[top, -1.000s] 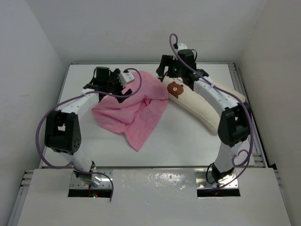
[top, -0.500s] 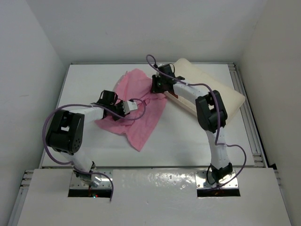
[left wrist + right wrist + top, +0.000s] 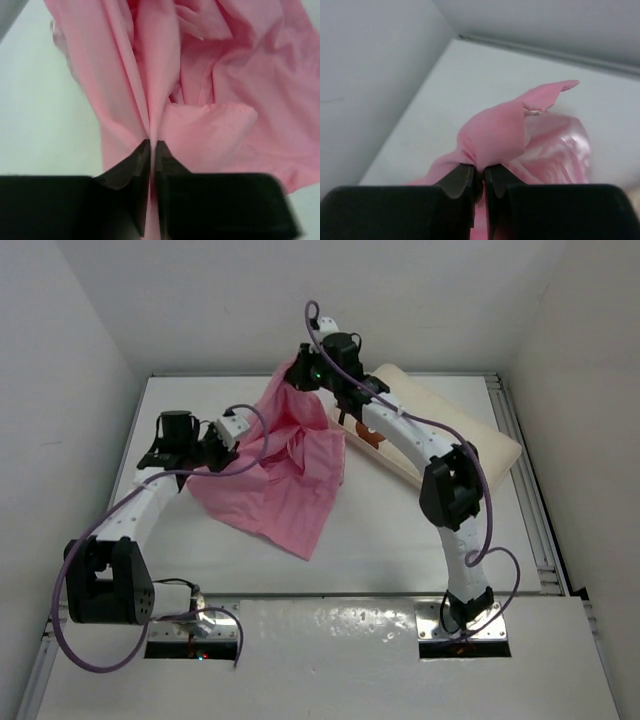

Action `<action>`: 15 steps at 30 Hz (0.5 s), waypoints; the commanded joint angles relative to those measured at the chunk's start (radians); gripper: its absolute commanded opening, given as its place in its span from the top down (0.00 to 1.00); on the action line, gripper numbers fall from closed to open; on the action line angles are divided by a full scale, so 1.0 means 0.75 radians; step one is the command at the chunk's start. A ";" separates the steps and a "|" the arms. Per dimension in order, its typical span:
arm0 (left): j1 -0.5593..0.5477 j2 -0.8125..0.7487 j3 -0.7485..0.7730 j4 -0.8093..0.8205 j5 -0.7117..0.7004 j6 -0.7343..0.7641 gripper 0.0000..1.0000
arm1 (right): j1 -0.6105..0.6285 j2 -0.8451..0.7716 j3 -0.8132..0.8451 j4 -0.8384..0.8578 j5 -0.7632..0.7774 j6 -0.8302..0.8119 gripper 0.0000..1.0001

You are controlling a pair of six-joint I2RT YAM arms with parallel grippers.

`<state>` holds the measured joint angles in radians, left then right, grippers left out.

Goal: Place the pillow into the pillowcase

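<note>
no word, number or brand could be read in any of the views. the only printed mark was a brown patch (image 3: 373,437) on the pillow (image 3: 455,430), at about 1 o'clock from the middle of the top view, partly covered by the right arm (image 3: 415,435). there may have been dark lettering beside it, but it was too small and blurred to tell. the pillowcase (image 3: 290,480) showed only plain pink folds in both wrist views, with no legible tag or label.
</note>
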<state>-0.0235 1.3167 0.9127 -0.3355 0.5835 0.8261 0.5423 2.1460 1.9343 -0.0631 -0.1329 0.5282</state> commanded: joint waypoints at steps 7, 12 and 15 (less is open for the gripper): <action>-0.132 0.046 0.055 0.229 -0.191 -0.496 0.24 | -0.083 0.287 0.393 -0.310 0.093 0.202 0.01; -0.361 0.146 0.160 0.212 -0.297 -0.181 0.21 | -0.226 -0.069 0.017 -0.382 0.310 0.069 0.01; -0.488 0.226 0.174 0.184 -0.354 -0.014 0.34 | -0.308 -0.236 -0.130 -0.466 0.418 -0.043 0.04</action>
<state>-0.3378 1.4452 1.0134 -0.2104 0.3729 0.6643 0.3527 2.2002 1.8618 -0.3759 0.0589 0.5823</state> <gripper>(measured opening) 0.672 0.963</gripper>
